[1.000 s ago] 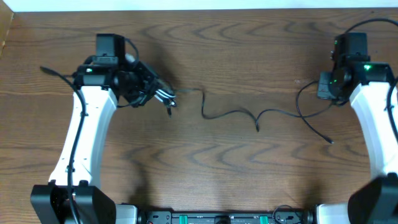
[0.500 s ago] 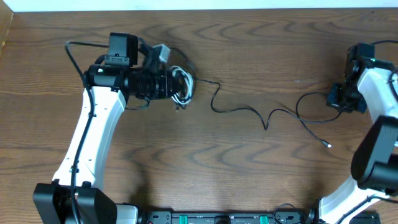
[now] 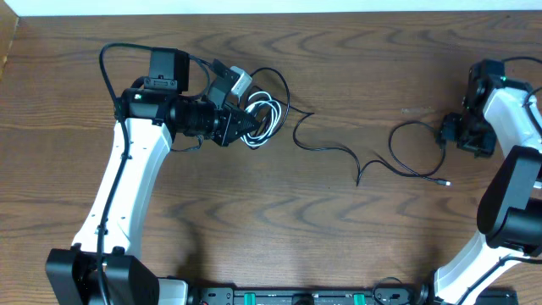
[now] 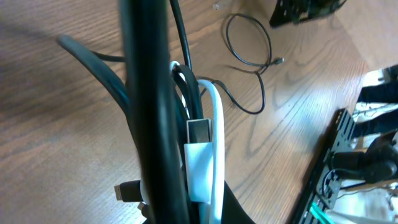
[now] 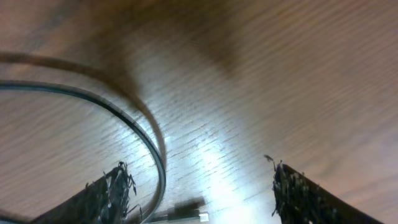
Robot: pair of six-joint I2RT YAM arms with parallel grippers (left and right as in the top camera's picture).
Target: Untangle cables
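Observation:
My left gripper (image 3: 240, 124) is shut on the bundled cables (image 3: 264, 115), which are white and black loops held well above the table at centre left. In the left wrist view the bundle (image 4: 186, 118) fills the middle, with a white plug (image 4: 199, 163) on it. One thin black cable (image 3: 339, 152) trails right from the bundle into a loose loop (image 3: 413, 149) and ends in a small plug (image 3: 446, 182). My right gripper (image 3: 454, 134) stands open beside that loop. In the right wrist view the black cable (image 5: 155, 155) curves on the wood between the spread fingers (image 5: 107, 194), touching neither.
A thick black arm cable (image 3: 106, 63) arches over the left arm. The arm bases and a rail (image 3: 296, 296) line the front edge. A white wall edge (image 3: 271, 7) runs along the back. Bare wood (image 3: 279, 220) lies between the arms.
The left arm has carried the bundle to the right, slackening the trailing cable. The right gripper has opened and let go of the black cable, whose loop now lies on the table.

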